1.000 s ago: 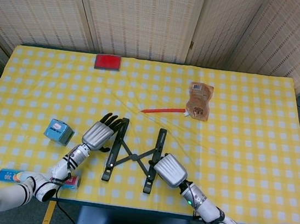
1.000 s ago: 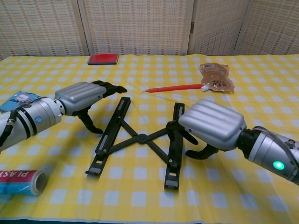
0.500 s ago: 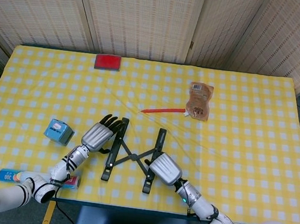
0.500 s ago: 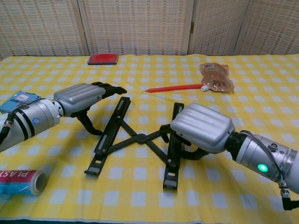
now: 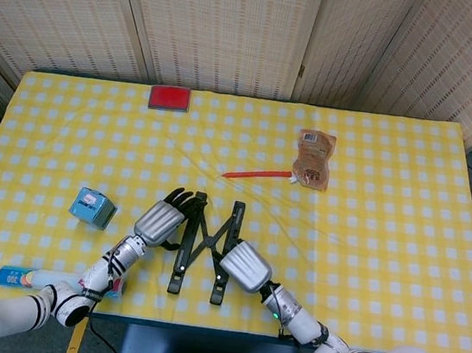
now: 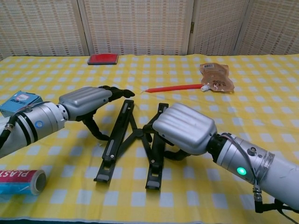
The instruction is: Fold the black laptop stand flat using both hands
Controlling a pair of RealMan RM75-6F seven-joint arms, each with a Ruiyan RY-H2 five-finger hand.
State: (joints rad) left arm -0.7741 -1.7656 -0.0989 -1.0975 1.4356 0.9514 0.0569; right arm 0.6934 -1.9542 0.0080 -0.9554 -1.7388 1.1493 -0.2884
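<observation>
The black laptop stand lies on the yellow checked table near the front edge. Its two rails stand close together with the cross links bunched between them. My left hand rests against the outer side of the left rail, fingers stretched out over its far end and thumb down beside it. My right hand curls its fingers around the right rail near the middle and grips it. The middle part of that rail is hidden under the hand in the head view.
A blue box and a blue roll lie at the left. Further back are a red pen, a brown pouch and a red card.
My right hand has pushed the right rail leftward, so the wide X of the stand has narrowed. The left hand has stayed against the left rail, shifting slightly right.
</observation>
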